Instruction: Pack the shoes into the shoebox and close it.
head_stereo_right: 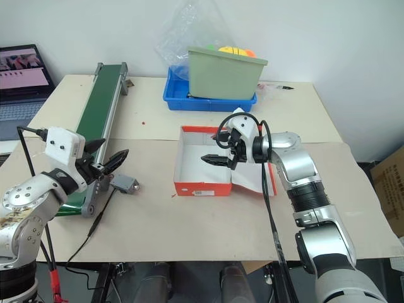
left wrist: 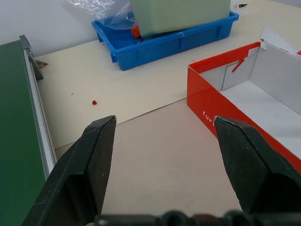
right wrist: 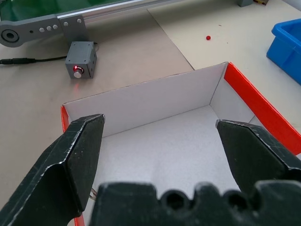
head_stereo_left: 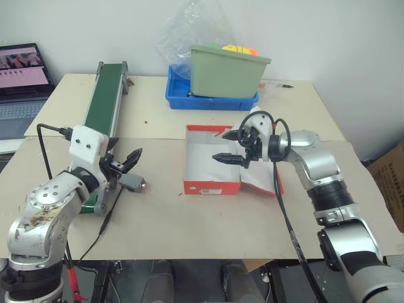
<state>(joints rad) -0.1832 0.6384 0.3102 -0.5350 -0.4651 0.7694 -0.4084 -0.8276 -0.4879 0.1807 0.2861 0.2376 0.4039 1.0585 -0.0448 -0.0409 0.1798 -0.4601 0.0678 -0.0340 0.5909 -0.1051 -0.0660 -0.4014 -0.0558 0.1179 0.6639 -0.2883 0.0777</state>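
I've got the shoebox (head_stereo_left: pixel 214 165) open mid-tabletop (head_stereo_left: pixel 189 221), no shoes inside. Right end effector (head_stereo_left: pixel 232 146) hovers over it, fingers apart, empty; left end effector (head_stereo_left: pixel 130 161) apart too. Risk: right one clipping the box wall, shoving it.

The two head views look forward and down over the beige table (head_stereo_left: pixel 208 221); each wrist view looks close along its own black fingers, and all share the open red-orange cardboard shoebox (head_stereo_left: pixel 211 186)
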